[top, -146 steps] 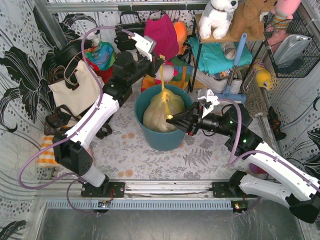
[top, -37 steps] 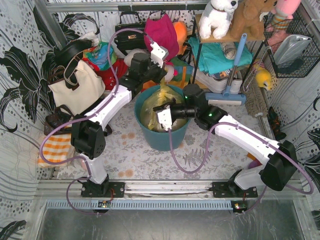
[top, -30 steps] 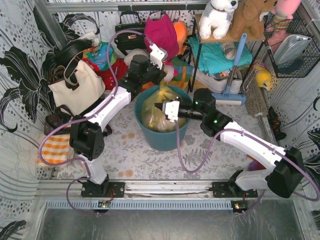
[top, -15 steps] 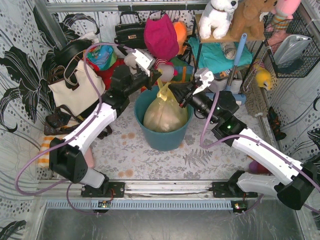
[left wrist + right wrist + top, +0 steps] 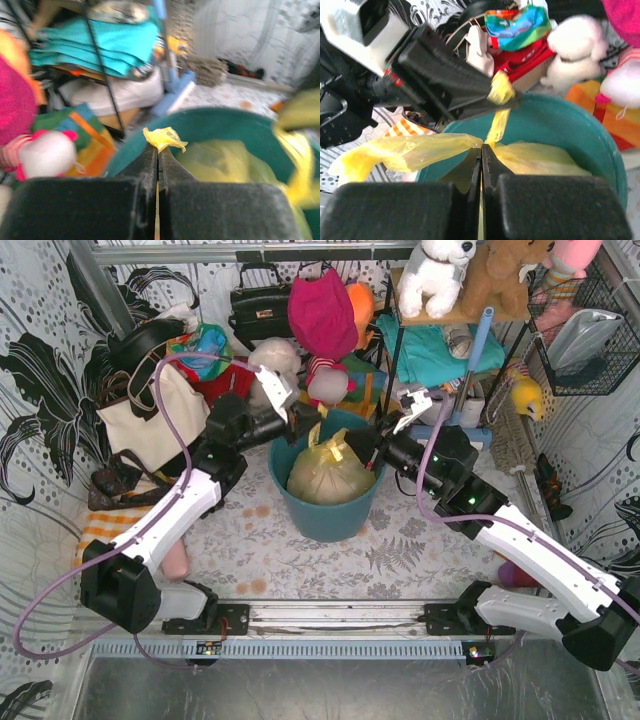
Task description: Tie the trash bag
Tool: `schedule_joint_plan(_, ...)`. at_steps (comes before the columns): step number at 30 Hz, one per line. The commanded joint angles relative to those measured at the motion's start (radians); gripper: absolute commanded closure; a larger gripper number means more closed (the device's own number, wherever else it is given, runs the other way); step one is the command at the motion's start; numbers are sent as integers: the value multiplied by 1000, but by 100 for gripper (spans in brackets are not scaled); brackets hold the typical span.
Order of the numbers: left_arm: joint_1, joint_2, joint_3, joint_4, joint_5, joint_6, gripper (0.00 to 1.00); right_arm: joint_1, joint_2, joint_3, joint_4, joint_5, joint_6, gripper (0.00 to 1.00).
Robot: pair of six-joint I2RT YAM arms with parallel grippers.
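Note:
The yellow trash bag (image 5: 326,476) sits in the teal bin (image 5: 322,522), its top gathered into a bunch. My left gripper (image 5: 301,424) is at the bin's back left rim, shut on the end of one yellow handle strip (image 5: 164,138). My right gripper (image 5: 366,451) is over the bag's top, shut on the other strip (image 5: 405,152). In the right wrist view my right gripper (image 5: 481,148) grips where the strips cross, and a strip (image 5: 498,117) runs up to the left gripper (image 5: 496,99). The bag (image 5: 220,160) and the bin rim (image 5: 227,117) show in the left wrist view.
A cream tote bag (image 5: 150,420) stands at the left, a black handbag (image 5: 258,305) and a pink bag (image 5: 322,310) behind the bin. A metal rack (image 5: 395,350) with plush toys and teal cloth is at the back right, with a blue-handled broom (image 5: 474,360) and a wire basket (image 5: 585,340).
My right gripper moved toward the back, still over the bag's top. My left gripper moved nearer. Both stay shut on the strips, which now sit lower at the bag's top.

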Motion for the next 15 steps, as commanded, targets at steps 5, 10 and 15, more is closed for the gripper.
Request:
schedule_joint_plan(5,-6,-149,-192,331,340,-55,100,-3,-55,-26,-63,93,159,100)
schedule_joint_plan(10,-7,-180,-118,323,222,-23,100,-3,12,82,18,89,115,100)
schedule_joint_plan(15,-5,-155,82,248,79,-11,100,-3,87,253,70,74,54,100)
